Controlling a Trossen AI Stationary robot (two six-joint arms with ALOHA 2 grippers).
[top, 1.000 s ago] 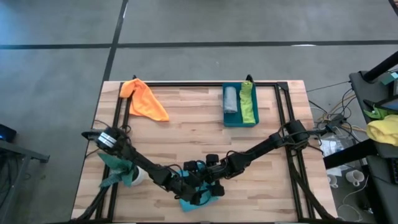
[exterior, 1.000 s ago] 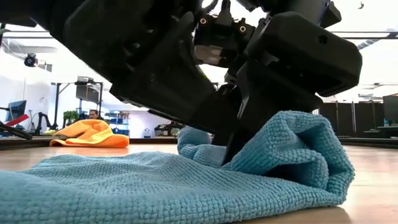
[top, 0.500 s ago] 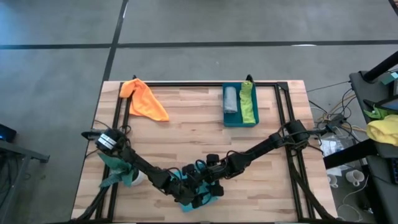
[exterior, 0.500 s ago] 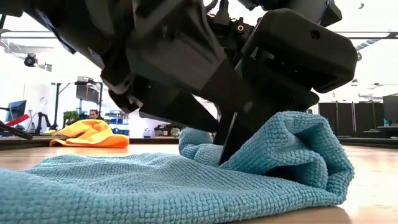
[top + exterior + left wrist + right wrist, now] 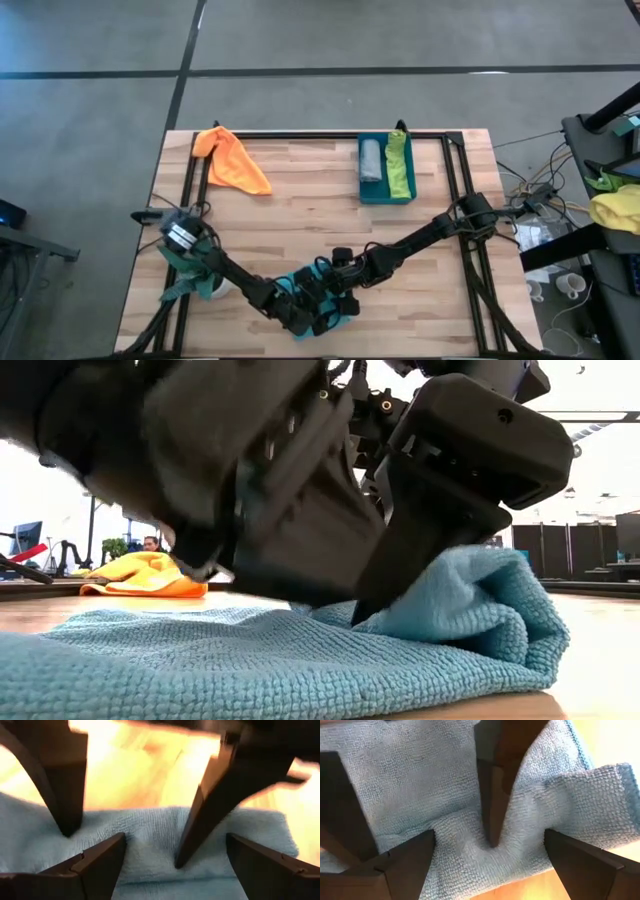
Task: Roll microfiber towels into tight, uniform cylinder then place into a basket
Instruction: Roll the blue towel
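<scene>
Two dark robot arms meet over a turquoise towel (image 5: 322, 318) at the near edge of a wooden table (image 5: 300, 210), both grippers pressing down on the cloth with their jaws spread wide and gripping nothing. The left gripper (image 5: 298, 318) bears on the towel's left portion; in its own wrist view its fingers (image 5: 102, 865) straddle a flat stretch of the blue cloth, with the other arm's fingertips dug into the fabric just ahead. The right gripper (image 5: 338, 298) comes in from the opposite side, its fingers (image 5: 405, 862) parted across the towel where the cloth puckers into a fold. From table height, the towel (image 5: 300, 660) lies spread along the front, bunched up into a rounded hump on its right end, directly under the two dark gripper bodies.

Left of the turquoise towel, a dark green cloth draped over a white cup sits beneath the left arm. Well beyond the towel, toward the far right of the table, the teal basket (image 5: 385, 170) holds a grey towel (image 5: 370, 160) and a lime green towel (image 5: 399, 167), both rolled and lying side by side. An orange towel (image 5: 232, 160) lies loose and crumpled at the far left corner, well apart from the basket. Off the table to the right, a yellow and green cloth heap (image 5: 615, 205) rests on a side stand.
</scene>
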